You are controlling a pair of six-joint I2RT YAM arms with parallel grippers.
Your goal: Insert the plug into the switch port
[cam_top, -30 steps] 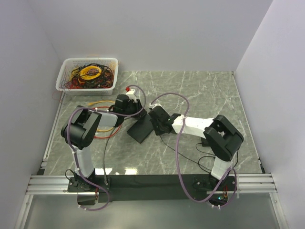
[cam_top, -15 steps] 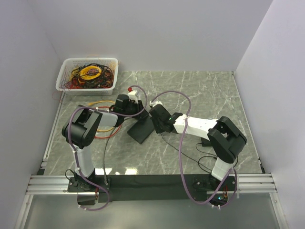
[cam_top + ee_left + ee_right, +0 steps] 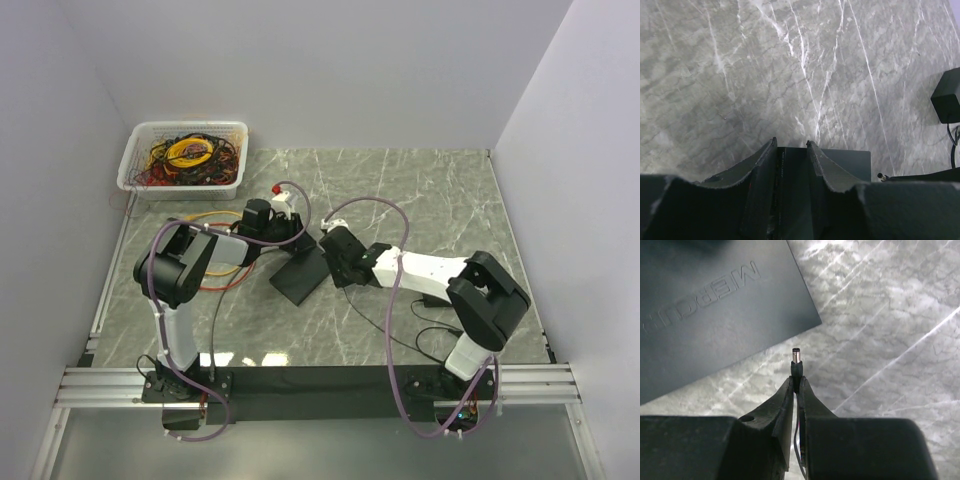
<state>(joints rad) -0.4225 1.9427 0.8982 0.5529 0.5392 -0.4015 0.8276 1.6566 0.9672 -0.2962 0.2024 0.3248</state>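
Just off the switch (image 3: 715,305) edge, the right gripper (image 3: 796,383) pinches the plug (image 3: 796,361) while the left gripper (image 3: 791,148) clamps the switch.

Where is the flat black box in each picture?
Top external: the switch is just left of centre, between the two arms' tips.
Left wrist: the switch is at bottom centre, between the jaws of the left gripper.
Right wrist: the switch fills the top left, beyond the plug held by the right gripper.
Shared landmark: the grey marble table.
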